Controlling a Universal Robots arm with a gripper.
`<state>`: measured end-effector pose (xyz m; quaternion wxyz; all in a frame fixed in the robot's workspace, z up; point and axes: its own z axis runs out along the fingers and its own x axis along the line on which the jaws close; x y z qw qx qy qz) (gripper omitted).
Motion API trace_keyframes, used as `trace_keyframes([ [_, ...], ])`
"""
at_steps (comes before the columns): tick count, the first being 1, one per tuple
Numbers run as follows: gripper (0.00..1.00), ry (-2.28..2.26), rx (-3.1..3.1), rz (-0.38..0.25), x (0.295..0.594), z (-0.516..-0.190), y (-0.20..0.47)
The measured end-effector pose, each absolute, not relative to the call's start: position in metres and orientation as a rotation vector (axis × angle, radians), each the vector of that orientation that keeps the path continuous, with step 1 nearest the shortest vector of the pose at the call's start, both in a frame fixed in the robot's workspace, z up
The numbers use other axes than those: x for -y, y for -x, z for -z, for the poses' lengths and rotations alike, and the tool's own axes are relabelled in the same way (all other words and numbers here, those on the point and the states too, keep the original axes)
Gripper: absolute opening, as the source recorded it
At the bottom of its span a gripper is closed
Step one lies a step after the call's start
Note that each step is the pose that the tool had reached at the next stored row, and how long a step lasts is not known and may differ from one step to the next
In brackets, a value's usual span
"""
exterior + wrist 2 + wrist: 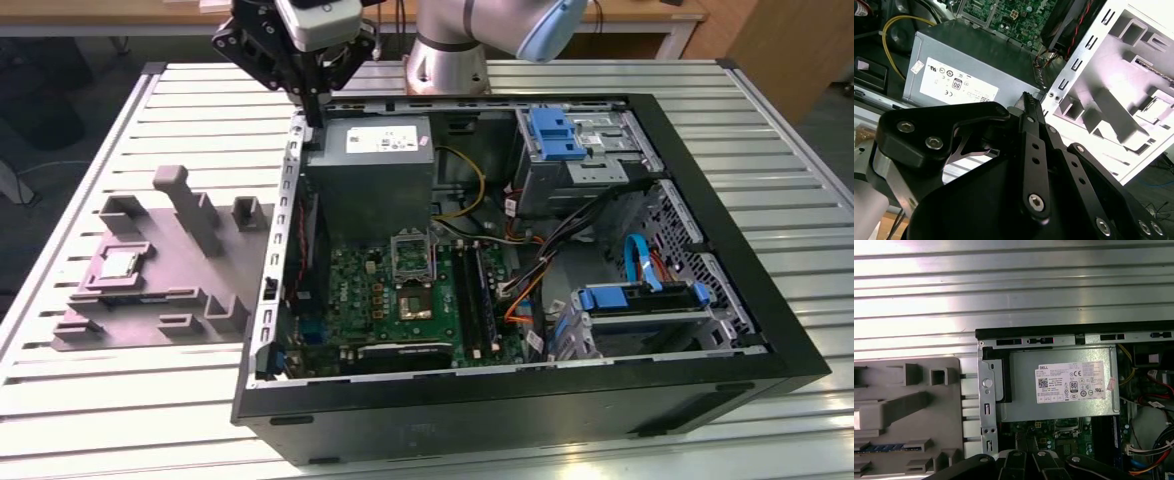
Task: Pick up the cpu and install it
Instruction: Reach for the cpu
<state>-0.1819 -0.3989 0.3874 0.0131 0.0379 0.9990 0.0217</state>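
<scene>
Distance helps: the exterior view takes in the whole open computer case [534, 405] lying on its side on the slatted metal table [200, 420]. Outside the case, to the exterior view's left, a grey fixture tray [134, 300] carries the cpu [118, 265], a small pale square sitting flat in a recess. That view also shows the motherboard [354, 290] on the case floor and the dark framed socket [411, 255] on it, with nothing in it.

The wrist views come in close on the case's far corner. Both show the grey power supply [1059, 385] with its white label, and the second wrist view adds a yellow cable [899, 22] looping beside it. I can't pick out the chip with any certainty in either of them.

The gripper [318, 112] hangs from the arm [467, 40] above that far corner of the case, pointing down. Its fingers [1030, 145] are drawn together to one tip with nothing between them. The tip sits close to the case's metal edge beside the power supply; I can't tell whether it touches. The gripper is well apart from the cpu on the tray.

Inside the case, blue drive brackets [554, 135] and bundled wiring crowd the side away from the tray, and the power supply stands between the gripper and the socket.
</scene>
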Motion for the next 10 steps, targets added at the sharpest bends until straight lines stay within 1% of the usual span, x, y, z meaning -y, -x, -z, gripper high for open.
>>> trace_keyframes([
  [10, 0.11, -0.118, -3.112, -0.068, 0.3989, -0.3872, 0.1843],
])
